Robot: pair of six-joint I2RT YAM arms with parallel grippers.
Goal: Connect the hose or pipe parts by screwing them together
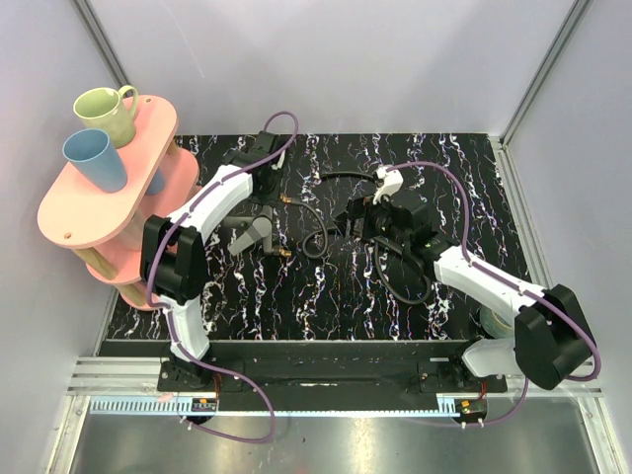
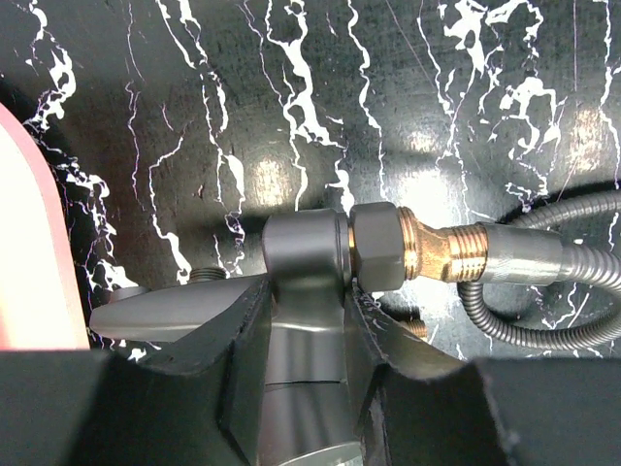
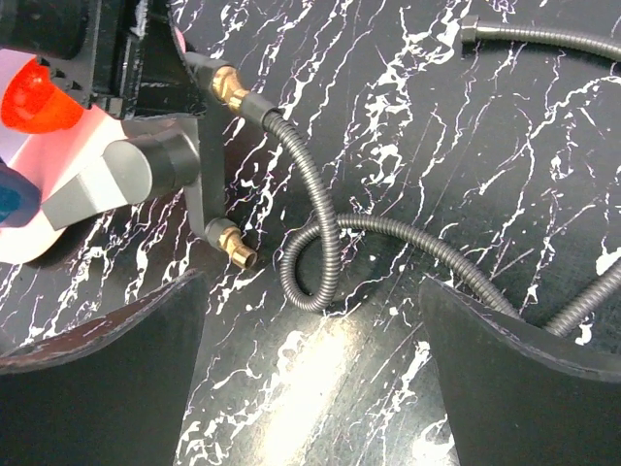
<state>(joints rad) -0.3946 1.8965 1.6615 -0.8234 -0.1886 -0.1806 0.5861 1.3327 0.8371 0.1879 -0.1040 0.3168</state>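
Note:
My left gripper (image 2: 306, 291) is shut on the stem of the dark grey forked fitting (image 2: 306, 243) and holds it just above the black marbled table. One brass threaded tip (image 2: 441, 252) meets the end collar of the flexible hose (image 2: 543, 257). In the right wrist view the other brass tip (image 3: 236, 248) is bare. From the fitting (image 1: 255, 235) the hose (image 1: 318, 237) curls into a small loop (image 3: 310, 282) on the table. Its other end (image 3: 469, 31) lies loose. My right gripper (image 3: 310, 359) is open and empty, low over the table just short of that loop, to the right of the fitting.
A pink two-tier stand (image 1: 74, 212) at the left edge carries a green mug (image 1: 107, 114) and a blue cup (image 1: 96, 158). Grey walls close the table at the back and sides. More hose lies coiled under the right arm (image 1: 410, 286).

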